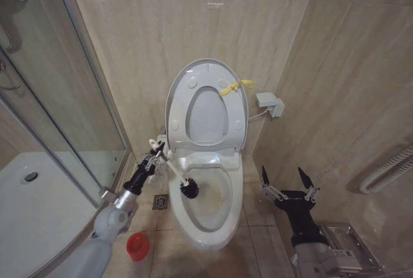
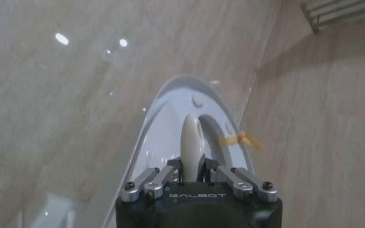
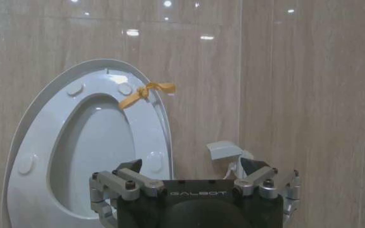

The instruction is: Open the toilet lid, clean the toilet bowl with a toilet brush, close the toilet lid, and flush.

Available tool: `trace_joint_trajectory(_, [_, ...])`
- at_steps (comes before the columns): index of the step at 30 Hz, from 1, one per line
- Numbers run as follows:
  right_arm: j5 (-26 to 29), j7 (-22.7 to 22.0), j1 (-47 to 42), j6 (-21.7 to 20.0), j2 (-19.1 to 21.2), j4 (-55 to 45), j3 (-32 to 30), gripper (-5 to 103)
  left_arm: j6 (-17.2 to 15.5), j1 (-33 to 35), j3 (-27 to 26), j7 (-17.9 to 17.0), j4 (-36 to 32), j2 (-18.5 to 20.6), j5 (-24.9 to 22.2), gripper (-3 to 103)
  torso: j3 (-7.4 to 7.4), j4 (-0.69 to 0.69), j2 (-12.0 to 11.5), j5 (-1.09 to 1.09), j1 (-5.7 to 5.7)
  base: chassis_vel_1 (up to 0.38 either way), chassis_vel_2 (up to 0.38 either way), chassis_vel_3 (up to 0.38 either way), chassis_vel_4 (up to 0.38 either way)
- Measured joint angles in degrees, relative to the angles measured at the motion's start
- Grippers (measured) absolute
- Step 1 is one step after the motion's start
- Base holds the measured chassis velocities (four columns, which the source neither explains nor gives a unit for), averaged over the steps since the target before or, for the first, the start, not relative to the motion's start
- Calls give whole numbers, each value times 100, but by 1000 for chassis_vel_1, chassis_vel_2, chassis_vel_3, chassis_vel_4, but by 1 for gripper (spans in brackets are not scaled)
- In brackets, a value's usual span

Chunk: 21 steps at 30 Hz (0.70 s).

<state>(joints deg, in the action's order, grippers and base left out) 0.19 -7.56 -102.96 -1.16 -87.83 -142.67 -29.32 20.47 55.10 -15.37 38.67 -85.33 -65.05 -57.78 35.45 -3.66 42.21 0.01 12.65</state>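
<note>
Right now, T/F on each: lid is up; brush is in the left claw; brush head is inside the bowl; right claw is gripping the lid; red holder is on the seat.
1. The toilet lid is raised against the wall. True.
2. The left claw holds the toilet brush by its handle. True.
3. The brush's dark head is down inside the toilet bowl. False: it is still above the bowl's left rim.
4. The right claw is gripping the lid. False: it is open and hangs beside the bowl, holding nothing.
5. The red holder sits on the seat. False: it stands on the floor beside the bowl, near the left arm.
</note>
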Motion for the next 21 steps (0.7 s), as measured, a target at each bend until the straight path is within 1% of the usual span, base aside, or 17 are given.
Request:
trace_joint_trajectory(1, [0, 0, 0, 0, 0, 0, 0, 100, 0, 0, 0, 0, 0, 0, 0, 22, 0, 0, 0, 0, 0, 0, 0, 0, 0])
trace_joint_trajectory(4, [0, 0, 0, 0, 0, 0, 0, 100, 110, -441, 406, -91, 609, -235, 170, 22, 0, 0, 0, 1, 0, 0, 0, 0, 0])
trace_joint_trajectory(5, [0, 0, 0, 0, 0, 0, 0, 100, 110, -441, 406, -91, 609, -235, 170, 22, 0, 0, 0, 1, 0, 0, 0, 0, 0])
trace_joint_trajectory(6, [0, 0, 0, 0, 0, 0, 0, 100, 168, -583, 542, -171, 811, -329, 226, 22, 0, -1, 0, -1, 0, 0, 0, 0, 0])
trace_joint_trajectory(8, [0, 0, 0, 0, 0, 0, 0, 100, 386, -918, 850, -375, 1312, -578, 417, 22, 0, -2, 0, -1, 0, 0, 0, 0, 0])
trace_joint_trajectory(9, [0, 0, 0, 0, 0, 0, 0, 100, 386, -918, 850, -375, 1312, -578, 417, 22, 0, -2, 0, -1, 0, 0, 0, 0, 0])
trace_joint_trajectory(11, [0, 0, 0, 0, -1, 0, 0, 100, 551, -1156, 1031, -530, 1675, -769, 600, 22, 0, -3, 0, 0, 0, 0, 0, 0, 0])
trace_joint_trajectory(13, [0, 0, 0, 0, 0, 0, 0, 100, 690, -1292, 1135, -584, 1953, -900, 841, 22, 0, -2, 0, 0, 0, 0, 0, 0, 0])
trace_joint_trajectory(14, [0, 0, 0, 0, 0, 0, 0, 100, 690, -1292, 1135, -584, 1953, -900, 841, 22, 0, -2, 0, 0, 0, 0, 0, 0, 0])
trace_joint_trajectory(16, [0, 0, 0, 0, -1, 0, 0, 100, 786, -1365, 1251, -609, 2153, -1012, 1026, 22, 0, 0, 0, 1, 0, 0, 0, 0, 0])
trace_joint_trajectory(21, [0, 0, 0, 0, 0, 0, 0, 100, 819, -1348, 1342, -728, 2219, -1216, 1117, 22, 0, 0, 0, 1, 0, 0, 0, 0, 0])
